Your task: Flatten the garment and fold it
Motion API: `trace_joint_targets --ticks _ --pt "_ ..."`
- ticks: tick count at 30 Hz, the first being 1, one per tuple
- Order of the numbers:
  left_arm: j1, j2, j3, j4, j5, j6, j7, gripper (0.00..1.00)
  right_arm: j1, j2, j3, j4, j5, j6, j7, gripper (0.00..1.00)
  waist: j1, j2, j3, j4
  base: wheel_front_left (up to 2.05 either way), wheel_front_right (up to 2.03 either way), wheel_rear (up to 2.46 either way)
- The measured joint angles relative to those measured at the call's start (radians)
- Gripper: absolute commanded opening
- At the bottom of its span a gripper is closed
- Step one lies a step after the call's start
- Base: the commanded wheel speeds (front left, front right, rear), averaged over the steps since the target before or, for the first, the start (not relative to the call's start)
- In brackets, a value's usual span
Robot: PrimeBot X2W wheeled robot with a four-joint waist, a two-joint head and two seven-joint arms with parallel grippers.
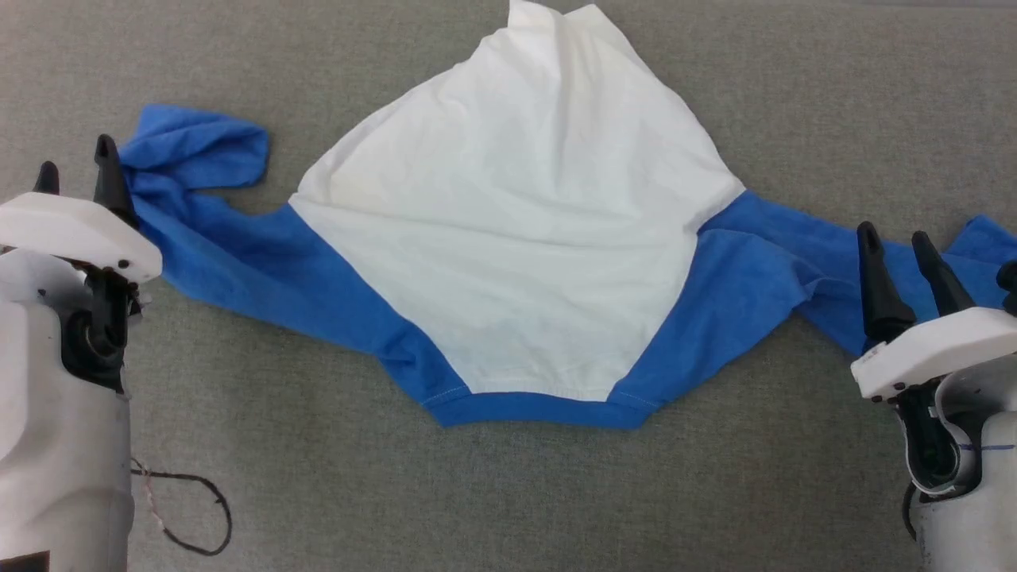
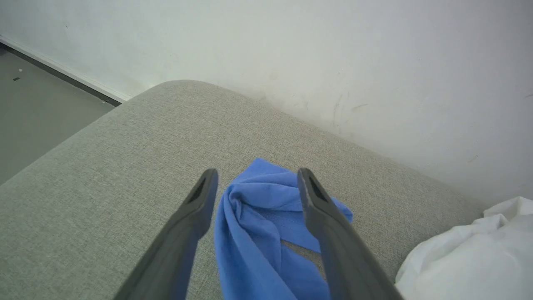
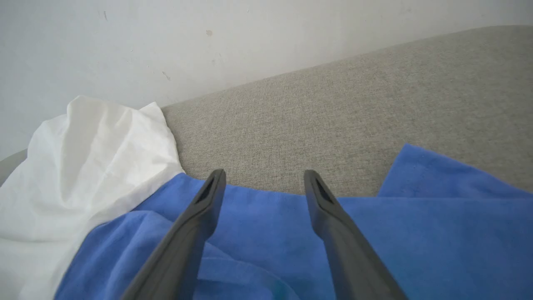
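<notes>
The garment [image 1: 516, 238] lies spread on the grey cushion, white body in the middle, blue neck trim toward me, a blue sleeve stretched out to each side. My left gripper [image 1: 75, 163] stands open at the far left, over the crumpled end of the left sleeve [image 2: 258, 208], whose cloth lies slack below and between the parted fingers. Above the right sleeve [image 3: 416, 225] my right gripper [image 1: 896, 237] is open too, with nothing pinched. The white body [image 3: 83, 166] bunches up toward the wall.
The grey fabric cushion [image 1: 238, 492] carries everything. A pale wall [image 2: 333, 54] runs right behind its far edge. The cushion's left corner drops to a dark floor [image 2: 33, 104]. A thin dark cable [image 1: 199, 508] loops by my left arm.
</notes>
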Motion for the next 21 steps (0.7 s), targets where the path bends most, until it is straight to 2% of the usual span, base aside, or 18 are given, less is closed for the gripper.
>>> trace_joint_targets --ticks 4,7,11,16,21 --pt "0.001 0.019 -0.029 -0.039 0.036 -0.002 -0.013 1.00 0.001 0.000 -0.003 0.007 0.000 0.000 -0.001 1.00 0.0000 0.0000 -0.018 0.003 0.00 0.00 0.00" --pt "0.000 0.013 -0.092 -0.112 0.054 -0.042 0.017 1.00 0.005 0.000 -0.002 0.010 0.001 0.000 -0.002 1.00 -0.0002 0.0000 -0.030 0.010 0.00 0.00 0.00" --pt "-0.005 -0.037 -0.212 -0.159 0.069 -0.088 0.128 1.00 0.005 0.000 0.015 0.015 0.011 0.000 -0.002 1.00 -0.0003 0.0000 -0.035 0.015 0.00 0.00 0.00" --pt "-0.051 -0.103 -0.331 -0.098 0.075 -0.124 0.280 1.00 0.000 0.001 0.044 0.030 0.028 0.000 -0.010 1.00 -0.0002 0.0000 -0.026 -0.008 0.00 0.00 0.00" --pt "-0.084 -0.110 -0.417 0.012 0.107 -0.139 0.462 1.00 -0.001 0.001 0.040 0.040 0.031 0.000 -0.024 1.00 -0.0001 0.0000 -0.016 -0.048 0.00 0.00 0.00"
